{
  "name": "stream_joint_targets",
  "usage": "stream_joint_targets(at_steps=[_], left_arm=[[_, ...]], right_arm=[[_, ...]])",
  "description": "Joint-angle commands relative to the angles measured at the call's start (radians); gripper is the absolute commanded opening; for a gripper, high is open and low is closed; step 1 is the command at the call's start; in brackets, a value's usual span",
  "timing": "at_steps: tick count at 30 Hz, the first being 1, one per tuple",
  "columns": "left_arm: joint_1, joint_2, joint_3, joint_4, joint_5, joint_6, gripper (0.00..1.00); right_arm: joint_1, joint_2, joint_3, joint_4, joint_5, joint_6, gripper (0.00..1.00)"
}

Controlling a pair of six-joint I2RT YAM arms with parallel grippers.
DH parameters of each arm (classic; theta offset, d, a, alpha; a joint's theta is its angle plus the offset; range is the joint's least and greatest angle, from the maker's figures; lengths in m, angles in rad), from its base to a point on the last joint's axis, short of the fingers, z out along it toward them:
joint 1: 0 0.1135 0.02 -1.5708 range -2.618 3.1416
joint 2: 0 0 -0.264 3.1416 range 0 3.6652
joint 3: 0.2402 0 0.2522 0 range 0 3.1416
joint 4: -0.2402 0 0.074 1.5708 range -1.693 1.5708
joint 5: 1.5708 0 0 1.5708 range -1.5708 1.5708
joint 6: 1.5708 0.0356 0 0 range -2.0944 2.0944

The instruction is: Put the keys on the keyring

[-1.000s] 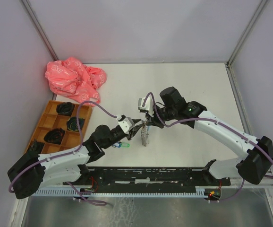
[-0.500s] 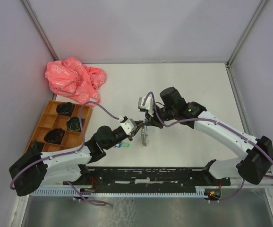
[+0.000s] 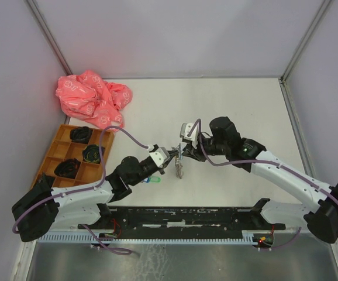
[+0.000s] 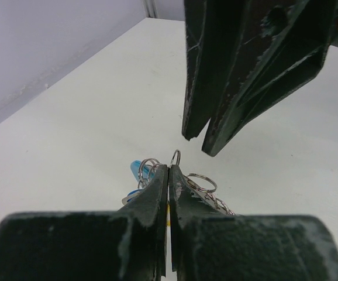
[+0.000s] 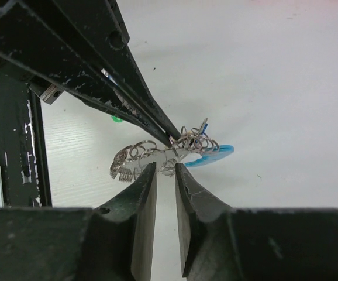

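A tangle of silver rings and small keys point(image 5: 157, 154) with a light-blue tag point(image 5: 213, 157) hangs just above the table centre point(image 3: 179, 170). Which loop in it is the keyring I cannot tell. My left gripper point(image 4: 168, 167) is shut, pinching a small ring point(image 4: 175, 157) of this bunch at its tips; the blue tag point(image 4: 136, 170) shows just left of them. My right gripper point(image 5: 163, 166) faces it from the other side, slightly open, with the rings just beyond its tips and nothing between the pads. Its fingers point(image 4: 216, 111) hang over the left gripper's tips.
A green and a blue tag point(image 3: 151, 179) lie on the table beside the left wrist. An orange divided tray point(image 3: 57, 153) holding dark bundles stands at the left. A crumpled pink bag point(image 3: 93, 98) lies at the back left. Walls enclose the table.
My left gripper has closed on the bunch. My right gripper has opened off it, and the right arm has shifted a little to the right.
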Motion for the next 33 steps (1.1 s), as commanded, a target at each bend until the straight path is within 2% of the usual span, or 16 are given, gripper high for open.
stream_joint_targets(at_steps=[1, 7, 14, 19, 33], left_arm=[[0.000, -0.013, 0.023, 0.035, -0.047, -0.012, 0.03], [0.000, -0.021, 0.015, 0.038, -0.042, -0.029, 0.03], [0.000, -0.038, 0.009, 0.034, -0.015, -0.007, 0.03], [0.000, -0.036, 0.012, 0.033, 0.004, -0.003, 0.03], [0.000, -0.044, 0.015, 0.027, 0.027, 0.002, 0.03]], right_arm=[[0.002, -0.109, -0.097, 0.212, 0.049, 0.053, 0.29], [0.002, -0.175, -0.206, 0.335, 0.024, 0.044, 0.35], [0.000, -0.145, -0.250, 0.407, 0.025, -0.071, 0.36], [-0.003, -0.128, -0.254, 0.458, -0.002, -0.093, 0.36], [-0.006, -0.070, -0.236, 0.446, -0.030, -0.143, 0.29]])
